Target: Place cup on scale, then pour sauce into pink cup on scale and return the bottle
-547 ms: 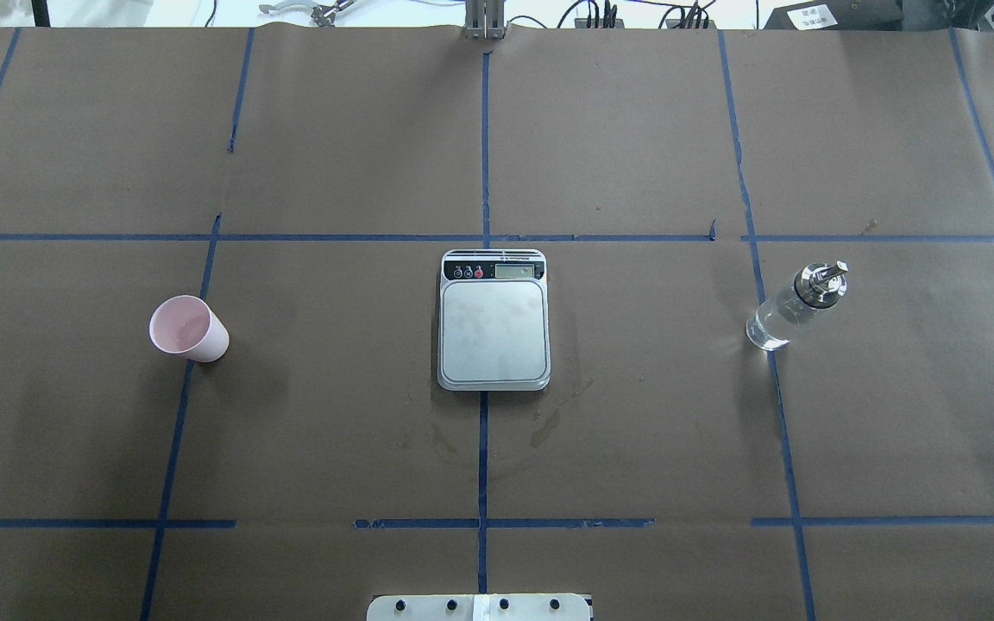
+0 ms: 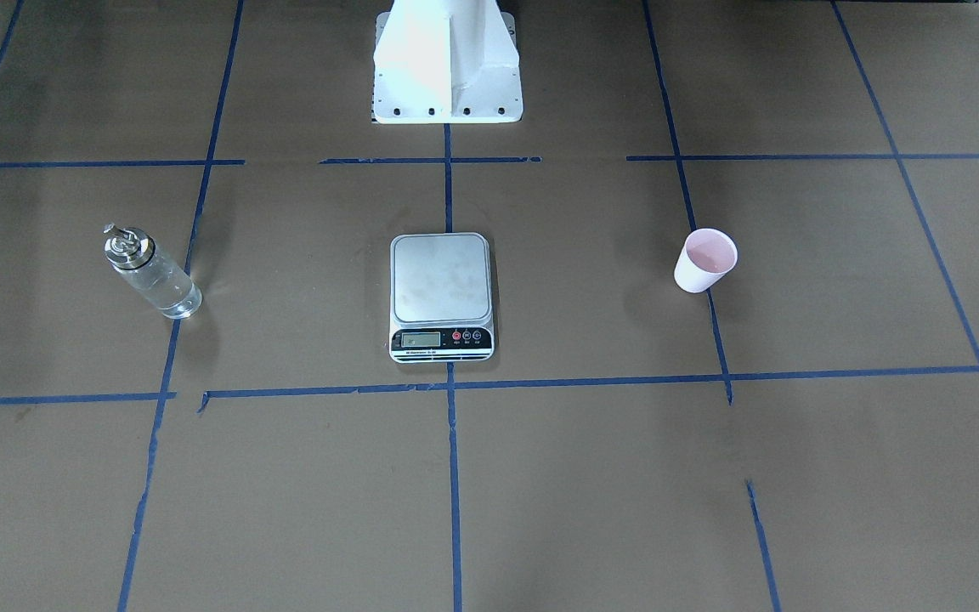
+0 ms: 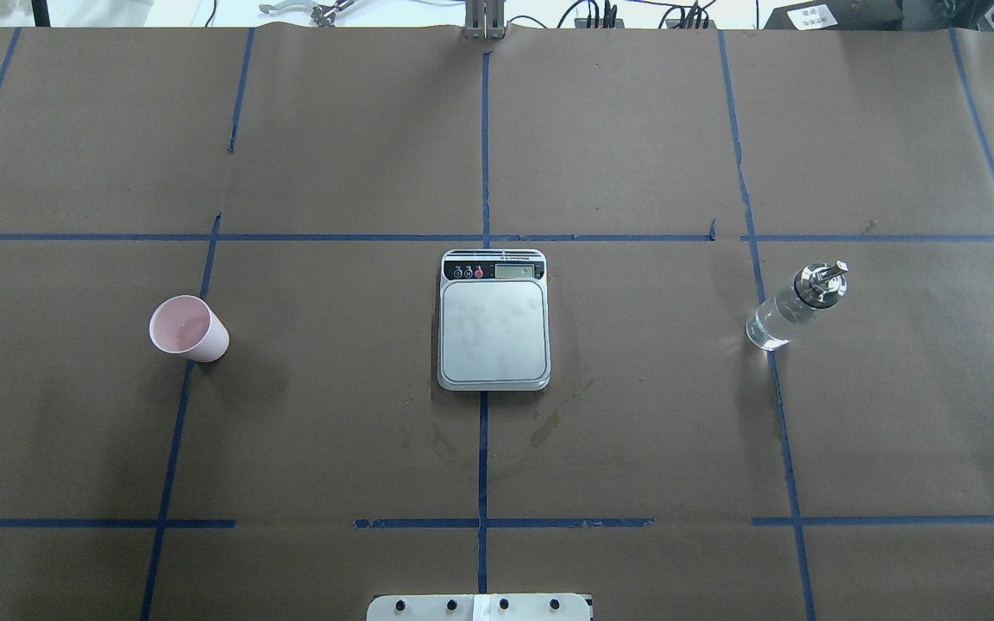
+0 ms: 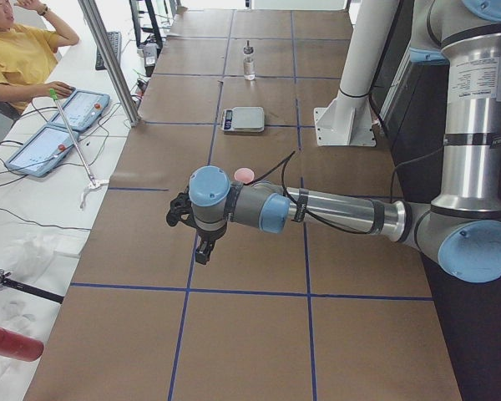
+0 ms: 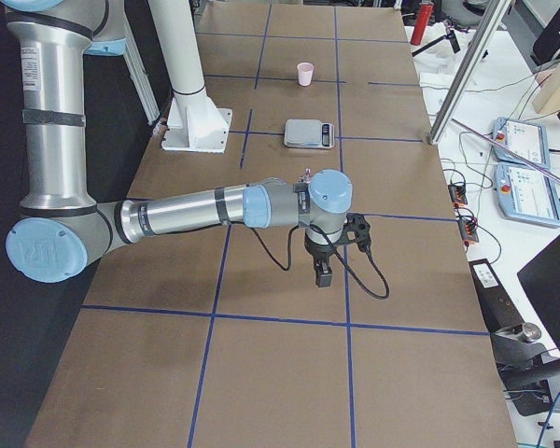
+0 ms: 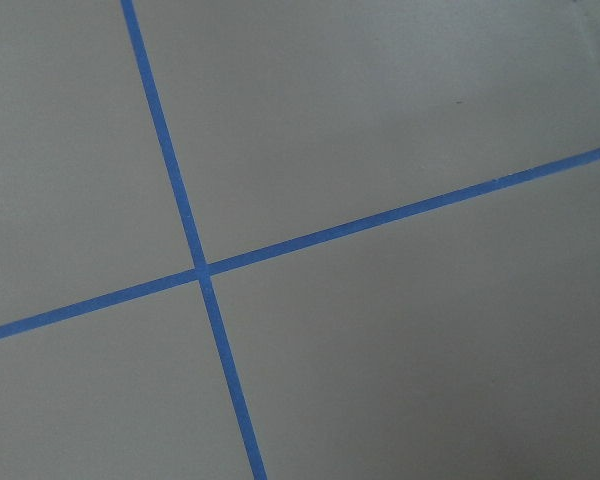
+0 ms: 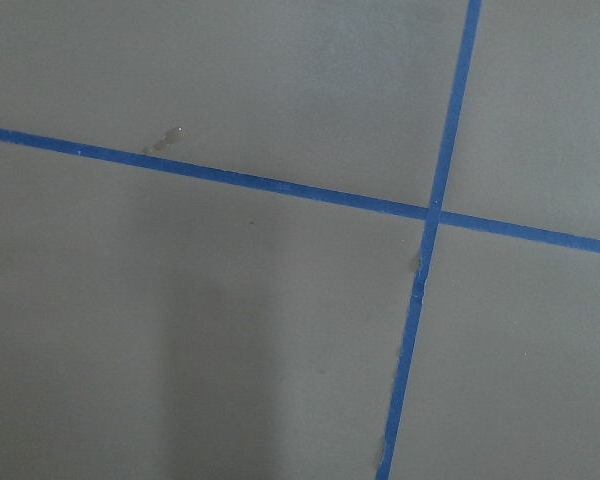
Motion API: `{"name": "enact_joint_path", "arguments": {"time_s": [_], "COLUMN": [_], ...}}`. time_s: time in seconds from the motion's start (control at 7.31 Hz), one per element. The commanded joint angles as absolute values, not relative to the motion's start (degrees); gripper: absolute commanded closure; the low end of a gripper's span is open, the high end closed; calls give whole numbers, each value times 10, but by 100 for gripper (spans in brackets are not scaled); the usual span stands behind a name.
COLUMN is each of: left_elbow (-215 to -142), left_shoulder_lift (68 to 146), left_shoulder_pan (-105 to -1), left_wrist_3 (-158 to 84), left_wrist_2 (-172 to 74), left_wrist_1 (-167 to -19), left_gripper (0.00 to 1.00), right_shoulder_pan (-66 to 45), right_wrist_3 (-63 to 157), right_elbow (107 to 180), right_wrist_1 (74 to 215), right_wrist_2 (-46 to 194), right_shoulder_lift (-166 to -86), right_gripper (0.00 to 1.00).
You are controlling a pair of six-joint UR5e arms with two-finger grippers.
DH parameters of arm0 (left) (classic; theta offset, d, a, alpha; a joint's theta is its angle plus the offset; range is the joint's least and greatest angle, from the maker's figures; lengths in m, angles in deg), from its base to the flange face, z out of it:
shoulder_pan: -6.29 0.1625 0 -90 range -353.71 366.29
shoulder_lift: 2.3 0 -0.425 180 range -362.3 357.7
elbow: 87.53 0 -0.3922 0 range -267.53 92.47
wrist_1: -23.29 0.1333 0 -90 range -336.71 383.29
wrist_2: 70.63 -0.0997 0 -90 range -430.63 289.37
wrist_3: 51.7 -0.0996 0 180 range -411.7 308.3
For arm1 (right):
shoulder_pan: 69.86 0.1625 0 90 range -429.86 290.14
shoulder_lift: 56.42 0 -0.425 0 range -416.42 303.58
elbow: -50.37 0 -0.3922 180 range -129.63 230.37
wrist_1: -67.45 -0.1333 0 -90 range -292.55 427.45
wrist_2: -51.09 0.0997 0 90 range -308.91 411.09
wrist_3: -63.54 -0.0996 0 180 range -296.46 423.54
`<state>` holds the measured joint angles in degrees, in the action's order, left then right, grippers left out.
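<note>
Soft, even light covers the desk (image 3: pixel 635 431); the cup (image 3: pixel 189 329) casts a faint shadow; the white robot base (image 2: pixel 447 59) blows out.

We see a left silver tubular arm (image 4: pixel 351 210) and matching right arm (image 5: pixel 177 215), with pale blue joint caps (image 4: pixel 210 185), black cables (image 5: pixel 384 295) and a white bolted pedestal (image 2: pixel 447 76).

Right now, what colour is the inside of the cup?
Pale pink inside the cup, best seen in the overhead exterior view.

Upright pink cup (image 3: pixel 188 328), bare scale (image 3: pixel 493 321), standing bottle (image 3: pixel 795 306)
</note>
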<state>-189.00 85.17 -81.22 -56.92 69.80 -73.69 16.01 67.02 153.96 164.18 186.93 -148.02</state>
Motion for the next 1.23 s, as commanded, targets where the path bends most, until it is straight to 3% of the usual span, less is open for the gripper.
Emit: {"name": "enact_joint_path", "arguments": {"time_s": [0.0,0.27,0.55,0.82,1.09], "left_elbow": [-1901,-1884,-1917,-1990,-2013], "left_shoulder_lift": [851,854,856,850,858], "left_shoulder_pan": [-812,-809,-779,-682,-567], "left_wrist_3": [-568,-568,-445,-267,-129], "left_wrist_2": [694,708,711,692,616], "left_wrist_1": [-736,-770,-804,-813,-819], "left_gripper": [0,0,0,0,0], "right_shoulder_pan": [160,157,156,156,156], "right_wrist_3": [671,669,672,676,675], "right_elbow": [1536,1537,1536,1541,1547], "right_wrist_1": [1642,1641,1640,1640,1640], "right_wrist_2": [1899,1910,1907,1908,1908], "right_shoulder_lift": [-1481,-1477,-1477,-1477,-1477], "right_gripper": [0,0,0,0,0]}}
